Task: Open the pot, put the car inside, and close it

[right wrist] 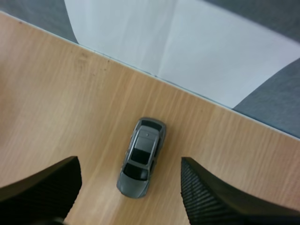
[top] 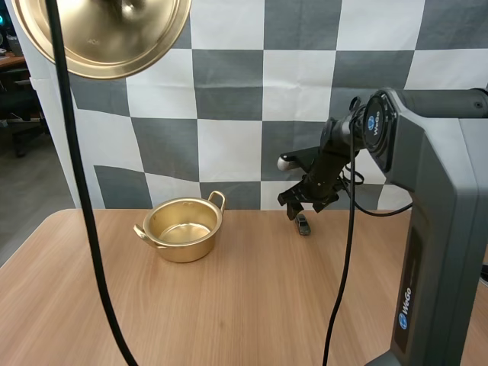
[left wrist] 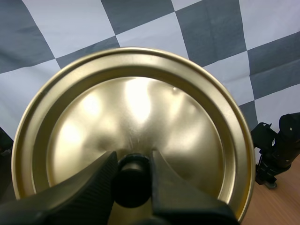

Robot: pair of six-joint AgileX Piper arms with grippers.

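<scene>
— Gold-coloured round metal pot (top: pixel 183 229): open and empty, left of centre in the high view, on the light wooden table (top: pixel 252 305).
— Its lid?
— The gold domed lid (top: pixel 107 34) hangs at upper left, left gripper (left wrist: pixel 133 161) clamped on its black knob (left wrist: pixel 132 187).
— The car?
— The small grey toy car (right wrist: pixel 140 157) sits right of centre, well apart from the pot. Right gripper (right wrist: pixel 127 164) hovers over it, fingers spread either side, not touching.
— Risks?
— In my judgement, an off-centre closure could nudge the car into rolling, and a shallow pinch could drop it short of the pot.
</scene>
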